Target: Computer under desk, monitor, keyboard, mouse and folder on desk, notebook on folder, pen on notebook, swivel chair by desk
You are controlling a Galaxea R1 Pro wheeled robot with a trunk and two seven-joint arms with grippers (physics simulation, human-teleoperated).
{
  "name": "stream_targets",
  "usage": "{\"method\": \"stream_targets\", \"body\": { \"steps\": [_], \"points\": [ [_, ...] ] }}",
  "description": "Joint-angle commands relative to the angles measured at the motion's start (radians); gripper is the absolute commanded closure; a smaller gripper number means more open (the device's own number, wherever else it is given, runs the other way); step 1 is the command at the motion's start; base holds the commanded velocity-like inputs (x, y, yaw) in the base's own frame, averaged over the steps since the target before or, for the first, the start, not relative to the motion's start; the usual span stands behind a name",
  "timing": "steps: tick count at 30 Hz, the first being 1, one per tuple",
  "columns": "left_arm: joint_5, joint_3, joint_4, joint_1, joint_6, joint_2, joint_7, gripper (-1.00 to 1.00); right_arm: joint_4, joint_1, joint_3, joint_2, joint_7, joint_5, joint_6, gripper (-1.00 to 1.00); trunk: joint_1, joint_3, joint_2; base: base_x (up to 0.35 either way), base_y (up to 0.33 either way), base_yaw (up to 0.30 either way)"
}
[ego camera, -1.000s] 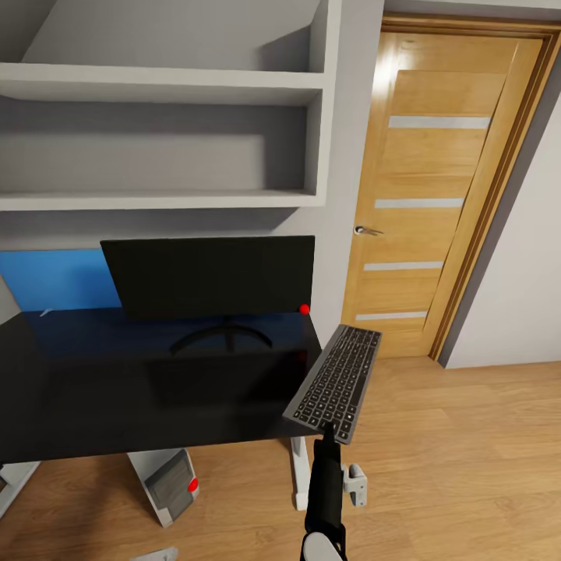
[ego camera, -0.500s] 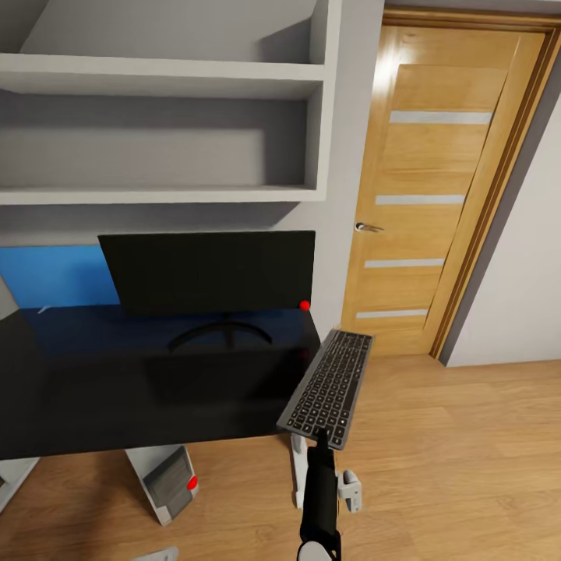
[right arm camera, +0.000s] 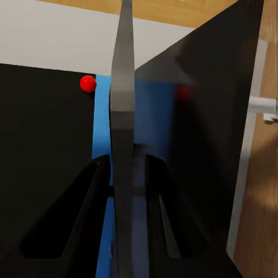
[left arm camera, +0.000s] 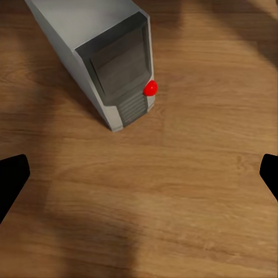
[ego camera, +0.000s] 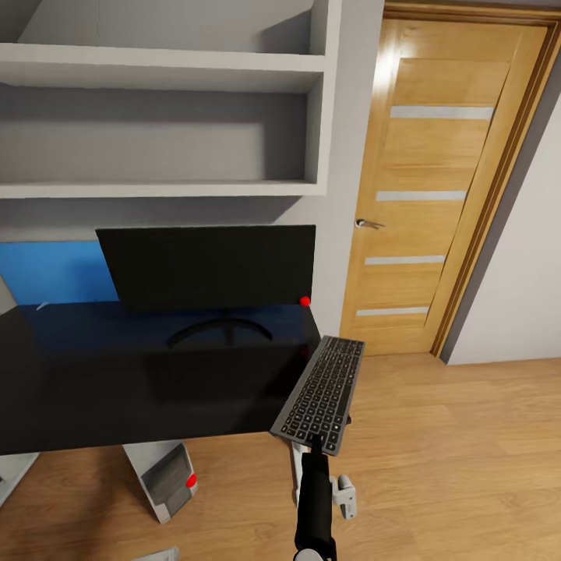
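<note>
Two parts of the job look settled from where I stand: the monitor sits on the glossy black bench on its curved foot, and the computer stands on the wood floor beneath the bench, its red spot facing out. The keyboard is the step in hand; the right claw is clamped on its near short end and holds it in the air just off the bench's right-hand corner, its long side running roughly along the bench's side edge. In the right wrist view the keyboard shows edge-on between the two black fingers, which press on either face. The left claw hangs low with its tips spread wide and nothing between them, looking down at the floor near the computer. By my reckoning, the keyboard is not yet set down, and the mouse, folder, notebook, pen and chair are all yet to be dealt with. The bench in front of the monitor's foot is bare, so there is room to lay the keyboard there. The corner of the bench and the white leg below it are near the arm, while the floor toward the door lies open.
</note>
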Motion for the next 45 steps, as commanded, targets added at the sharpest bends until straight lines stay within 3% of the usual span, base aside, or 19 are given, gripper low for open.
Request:
{"method": "stream_targets", "body": {
  "steps": [1,14,19,31,32,45],
  "points": [
    [0.0,0.002,-0.001,0.0,-0.002,-0.001,0.001,-1.0,0.001,-0.001,0.002,0.0,0.014,-0.011,-0.004,1.0,0.004,-0.004,-0.008,0.0,0.0,0.0],
    [0.0,0.0,-0.001,0.0,-0.002,-0.001,0.001,-1.0,0.0,-0.001,0.002,0.0,0.012,-0.01,0.001,1.0,0.054,-0.045,-0.099,0.0,0.0,0.0],
    [0.0,0.001,-0.001,0.0,-0.002,0.0,0.001,-1.0,0.0,-0.001,0.035,0.0,0.014,-0.009,0.001,1.0,0.073,-0.06,-0.134,0.0,0.0,0.0],
    [0.001,0.003,-0.001,0.0,-0.002,0.0,0.001,-1.0,0.003,-0.001,0.033,0.0,0.008,-0.009,0.002,1.0,0.073,-0.06,-0.134,0.0,0.0,0.0],
    [0.001,0.003,-0.001,0.0,-0.002,0.0,0.001,-1.0,0.004,-0.001,0.033,0.0,0.008,-0.009,0.002,-1.0,0.073,-0.06,-0.134,0.0,0.0,0.0],
    [0.001,0.004,-0.001,0.0,-0.002,0.001,-0.004,-1.0,0.005,-0.001,0.03,0.0,-0.019,-0.009,0.005,-1.0,0.073,-0.06,-0.134,0.0,0.0,0.0]
  ]
}}
